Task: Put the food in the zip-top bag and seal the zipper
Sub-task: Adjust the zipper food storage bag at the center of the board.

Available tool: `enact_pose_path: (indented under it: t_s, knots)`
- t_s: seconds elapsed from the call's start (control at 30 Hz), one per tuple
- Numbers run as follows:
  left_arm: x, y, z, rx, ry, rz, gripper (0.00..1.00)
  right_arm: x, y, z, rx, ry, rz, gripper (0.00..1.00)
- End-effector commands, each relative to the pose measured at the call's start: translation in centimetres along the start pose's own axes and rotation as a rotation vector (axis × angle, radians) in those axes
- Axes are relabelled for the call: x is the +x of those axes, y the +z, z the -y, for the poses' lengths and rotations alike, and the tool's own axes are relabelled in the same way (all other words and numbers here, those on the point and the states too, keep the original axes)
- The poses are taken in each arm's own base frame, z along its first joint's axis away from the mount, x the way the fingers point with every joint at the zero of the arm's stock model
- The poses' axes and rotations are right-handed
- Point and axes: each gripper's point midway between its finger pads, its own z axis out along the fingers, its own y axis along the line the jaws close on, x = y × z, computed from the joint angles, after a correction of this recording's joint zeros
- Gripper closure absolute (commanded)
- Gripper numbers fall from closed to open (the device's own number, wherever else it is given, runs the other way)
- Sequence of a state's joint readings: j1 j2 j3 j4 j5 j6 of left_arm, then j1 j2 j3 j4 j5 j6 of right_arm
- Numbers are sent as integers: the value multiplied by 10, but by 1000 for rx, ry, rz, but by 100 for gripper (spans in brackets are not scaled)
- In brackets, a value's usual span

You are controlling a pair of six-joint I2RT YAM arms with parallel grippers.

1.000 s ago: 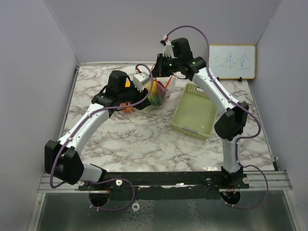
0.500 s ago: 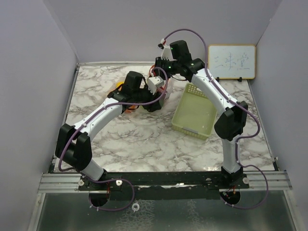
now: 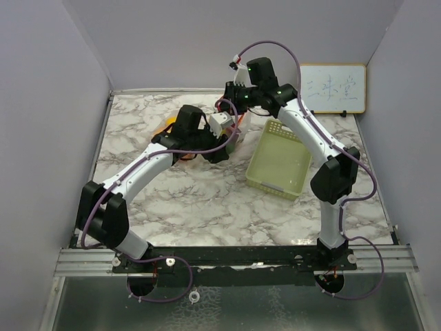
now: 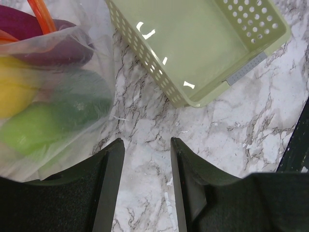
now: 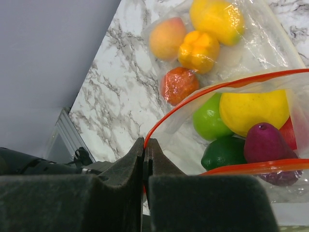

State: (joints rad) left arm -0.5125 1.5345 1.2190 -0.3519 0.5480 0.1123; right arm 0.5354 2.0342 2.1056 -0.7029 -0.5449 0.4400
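The clear zip-top bag (image 5: 169, 123) lies on the marble with its orange-red zipper rim (image 5: 207, 91) gaping. My right gripper (image 5: 145, 141) is shut on that rim at one end. Inside sits food: a light green fruit (image 5: 210, 118), a yellow one (image 5: 253, 110), a dark green one (image 5: 224, 152) and a purple one (image 5: 265, 145). More food shows under plastic beyond: a peach (image 5: 167, 38), an orange piece (image 5: 198, 50), a red-orange one (image 5: 178, 84). My left gripper (image 4: 147, 142) stands open over bare marble, just right of the bag (image 4: 91, 29). In the top view my left arm covers most of the bag.
The pale green perforated basket (image 4: 207, 48) lies close to the right of the left gripper, seen in the top view as a basket (image 3: 279, 162) under my right arm. A small whiteboard (image 3: 332, 88) leans on the back right wall. Grey walls close in both sides.
My left arm has swung right and forward, so its gripper now hangs between bag and basket and covers the bag from above. The right gripper has kept its hold on the rim.
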Motion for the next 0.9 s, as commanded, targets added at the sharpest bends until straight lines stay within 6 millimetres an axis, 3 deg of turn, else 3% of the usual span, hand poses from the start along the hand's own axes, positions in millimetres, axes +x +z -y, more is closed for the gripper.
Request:
enact_pose_path:
  t_s: [0.0,0.07,0.2,0.4,0.53,0.63,0.83,0.87]
  knots:
    - [-26,-30,12,-25,73,96,54,-15,-20,-22,-49,-49,45,98]
    - [-27,-34,9,-36,72,105,54,-14,-20,-23,-53,-48,42,98]
    - [-31,-33,-16,-74,41,103,54,-13,-19,-23,-61,-47,37,98]
    - [-16,-25,-43,-104,-14,66,54,-11,-21,-27,-77,-51,30,98]
    - [-22,-26,-65,-136,-34,74,54,-7,-23,-27,-77,-47,22,98]
    - [-29,-22,-71,-138,-31,78,54,-5,-23,-27,-79,-39,16,98]
    - [-23,-12,-77,-135,-47,58,54,-4,-24,-27,-83,-38,13,98]
    - [-215,-86,-126,-495,242,808,54,-3,-23,-27,-83,-38,12,98]
